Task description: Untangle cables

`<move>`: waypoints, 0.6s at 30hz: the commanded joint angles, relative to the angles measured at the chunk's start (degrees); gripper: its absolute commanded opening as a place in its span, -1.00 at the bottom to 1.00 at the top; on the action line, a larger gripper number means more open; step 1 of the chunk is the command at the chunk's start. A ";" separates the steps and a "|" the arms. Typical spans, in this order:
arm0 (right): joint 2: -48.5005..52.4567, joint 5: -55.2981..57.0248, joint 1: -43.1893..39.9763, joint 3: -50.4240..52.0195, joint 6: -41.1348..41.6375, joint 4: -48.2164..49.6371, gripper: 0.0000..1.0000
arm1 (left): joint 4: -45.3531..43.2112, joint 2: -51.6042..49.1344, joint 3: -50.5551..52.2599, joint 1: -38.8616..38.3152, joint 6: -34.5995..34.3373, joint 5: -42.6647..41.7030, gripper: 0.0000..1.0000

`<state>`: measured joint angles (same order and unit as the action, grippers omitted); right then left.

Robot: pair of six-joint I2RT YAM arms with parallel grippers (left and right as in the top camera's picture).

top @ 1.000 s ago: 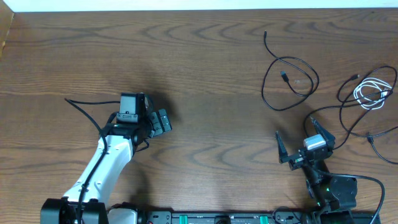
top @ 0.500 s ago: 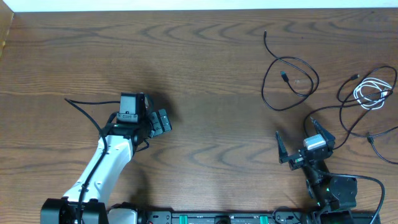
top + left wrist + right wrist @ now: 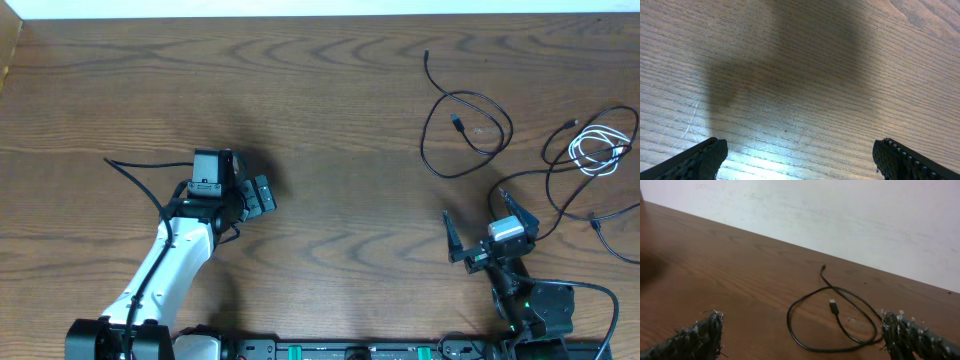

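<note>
The wide brown wooden table [image 3: 330,90] fills the overhead view, matte, with long wavy grain lines running across it. Beyond its far edge stands a pale, faintly mottled wall [image 3: 850,215], caught by the right wrist camera.

On the table's left half, the white-shelled left arm [image 3: 165,265] reaches up from the near edge, and a thick black cord [image 3: 135,172] trails off its side. Its black left gripper [image 3: 258,195] sits over bare wood, jaws spread wide with nothing between them. The wrist view shows knobbly, dotted rubber fingertips [image 3: 697,159] in the bottom corners and a soft dark shadow on the grain.

At the near right sits the shorter black right arm [image 3: 535,305]. The right gripper [image 3: 483,225] is likewise released and empty, its rough-textured fingers [image 3: 695,340] framing the view.

Now the cables, all on the table's right side, ahead of and to the right of that right gripper, none of them touched. The long thin black looped cable [image 3: 465,135] curls in a rough oval, with one tail running toward the far edge. Its small rectangular plug [image 3: 457,123] lies inside the loop. Further right, more thin black cords [image 3: 570,185] cross one another in loose curves. The short white cord [image 3: 598,150] lies among them in small bunched loops near the table's right edge.
</note>
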<state>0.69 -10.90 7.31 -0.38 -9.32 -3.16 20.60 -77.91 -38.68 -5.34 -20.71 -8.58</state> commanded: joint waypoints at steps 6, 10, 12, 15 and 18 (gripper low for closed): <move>-0.35 -0.20 0.24 0.07 0.68 -0.31 0.98 | 0.13 -0.22 0.63 0.13 0.72 1.16 0.96; -0.35 -0.20 0.24 0.07 0.68 -0.28 0.99 | 0.13 1.73 0.63 0.13 0.72 1.18 0.96; -0.35 -0.20 0.24 0.07 0.68 -0.31 0.98 | 0.15 3.98 0.63 0.13 0.72 1.18 0.96; -0.35 -0.20 0.24 0.07 0.68 -0.31 0.98 | 0.15 8.96 0.63 0.13 0.72 1.16 0.96; -0.35 -0.20 0.24 0.07 0.68 -0.31 0.99 | 0.15 15.54 0.63 0.13 0.72 1.18 0.96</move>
<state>0.71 -10.90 7.31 -0.38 -9.30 -3.16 20.67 -68.31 -38.33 -5.34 -20.71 -8.58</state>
